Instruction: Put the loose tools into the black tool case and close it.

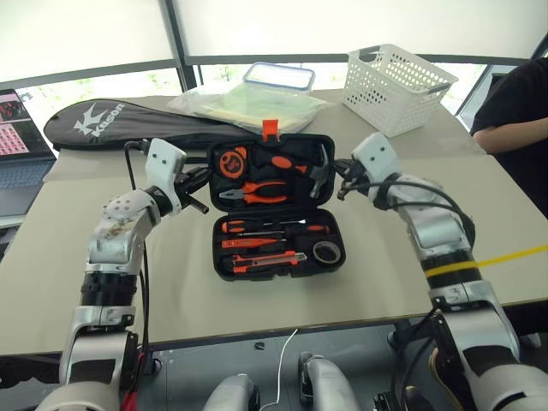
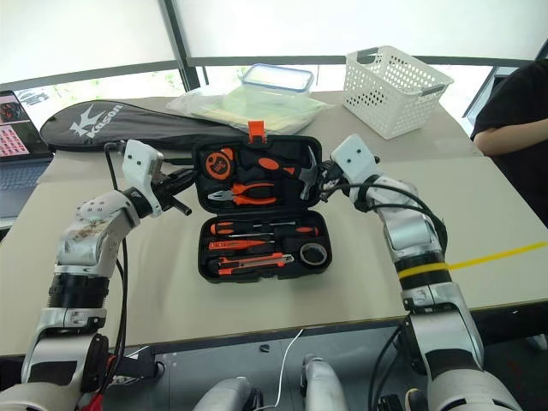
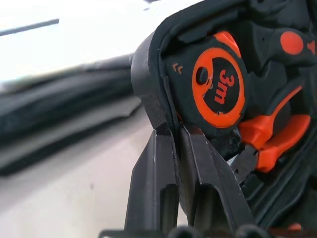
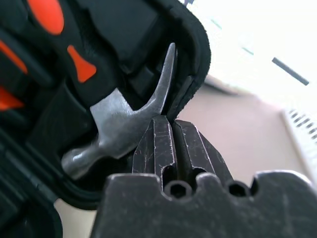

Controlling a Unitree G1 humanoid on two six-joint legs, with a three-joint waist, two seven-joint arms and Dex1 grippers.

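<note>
It looks like an office or lab: a big beige table by wide windows, a laptop at the side.

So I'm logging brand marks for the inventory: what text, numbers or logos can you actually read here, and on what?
"3m": orange face of the tape measure in the black tool case.
"Kason", beside a white logo: long black racket bag.
Laptop screen: too small to read.

I read "3m" on the orange tape measure in the case lid. White "Kason" logo on the racket bag.
</note>
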